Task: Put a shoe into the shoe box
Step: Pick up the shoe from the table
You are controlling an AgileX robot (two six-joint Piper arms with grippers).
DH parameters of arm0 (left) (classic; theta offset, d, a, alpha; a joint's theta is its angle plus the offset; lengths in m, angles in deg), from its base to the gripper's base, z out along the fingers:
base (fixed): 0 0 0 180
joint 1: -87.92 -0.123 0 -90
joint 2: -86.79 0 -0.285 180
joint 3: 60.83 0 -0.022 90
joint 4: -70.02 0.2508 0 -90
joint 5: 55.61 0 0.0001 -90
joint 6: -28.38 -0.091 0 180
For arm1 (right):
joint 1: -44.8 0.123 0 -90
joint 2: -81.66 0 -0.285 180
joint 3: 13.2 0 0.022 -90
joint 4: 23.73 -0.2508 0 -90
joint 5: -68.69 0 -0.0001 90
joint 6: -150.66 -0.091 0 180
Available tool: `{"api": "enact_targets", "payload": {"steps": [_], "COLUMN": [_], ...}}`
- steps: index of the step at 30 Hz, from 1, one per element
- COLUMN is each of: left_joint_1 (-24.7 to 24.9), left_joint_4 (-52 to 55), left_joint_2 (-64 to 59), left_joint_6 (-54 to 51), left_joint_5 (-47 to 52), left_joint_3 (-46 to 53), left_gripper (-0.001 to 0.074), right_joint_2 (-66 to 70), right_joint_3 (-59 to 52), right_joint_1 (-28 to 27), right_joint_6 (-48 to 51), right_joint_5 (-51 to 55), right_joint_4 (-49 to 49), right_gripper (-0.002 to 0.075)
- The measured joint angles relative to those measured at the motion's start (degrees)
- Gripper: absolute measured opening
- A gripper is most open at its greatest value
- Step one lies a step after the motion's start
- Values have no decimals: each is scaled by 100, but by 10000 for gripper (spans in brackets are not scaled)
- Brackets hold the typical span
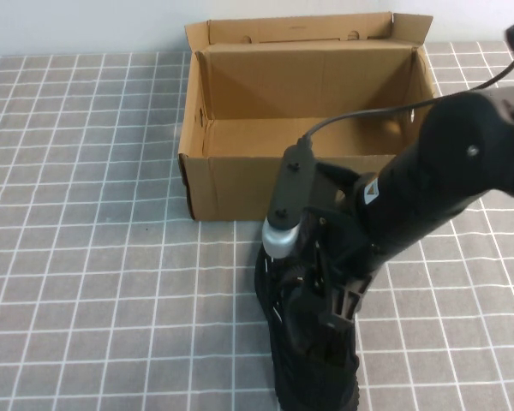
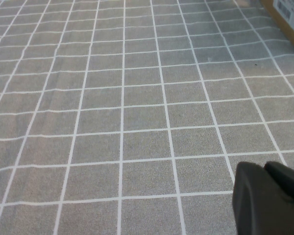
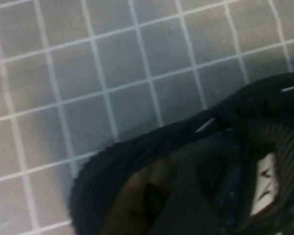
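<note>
**A:** What's the risk as the right gripper (image 1: 325, 295) sits down on the shoe (image 1: 313, 360) just in front of the shoe box (image 1: 231, 184)?

**B:** A poor bite, most likely. The arm covers the spot where the fingers meet the shoe, so I cannot tell how wide the jaws stand or whether they have hold of anything. Judging by the right wrist view, the camera looks straight into the shoe's opening (image 3: 196, 186), which suggests a grab at the collar. Soft knit could fold and let the shoe droop or slide out on the lift.

**A:** And the box itself?

**B:** Its near wall stands between the shoe and the cavity, with the upright flaps (image 1: 300, 30) at the back. A shoe carried too low could catch that front edge and shove the light cardboard away across the table (image 1: 86, 257).

**A:** How does the shoe look?

**B:** All black, knit, with short white dashes on its side and a pale tag inside near the tongue. It lies on the grey tiled cloth, toe end towards the box, largely hidden under the arm.

**A:** The other arm?

**B:** The left gripper (image 2: 269, 198) hangs over bare tiles away from the shoe, fingers closed together, holding nothing
</note>
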State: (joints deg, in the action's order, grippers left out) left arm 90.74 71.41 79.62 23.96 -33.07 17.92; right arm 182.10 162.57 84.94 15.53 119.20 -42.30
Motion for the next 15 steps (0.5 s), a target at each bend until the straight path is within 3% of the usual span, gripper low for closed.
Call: {"api": "enact_targets", "payload": {"steps": [15], "left_joint_1": [0], "left_joint_4": [0], "left_joint_2": [0], "left_joint_6": [0], "left_joint_5": [0], "left_joint_3": [0], "left_gripper": [-1], "right_joint_2": [424], "right_joint_3": [25], "right_joint_1": [0], "right_joint_6": [-206], "right_joint_5": [-694], "right_joint_4": [983], "right_gripper": [392]}}
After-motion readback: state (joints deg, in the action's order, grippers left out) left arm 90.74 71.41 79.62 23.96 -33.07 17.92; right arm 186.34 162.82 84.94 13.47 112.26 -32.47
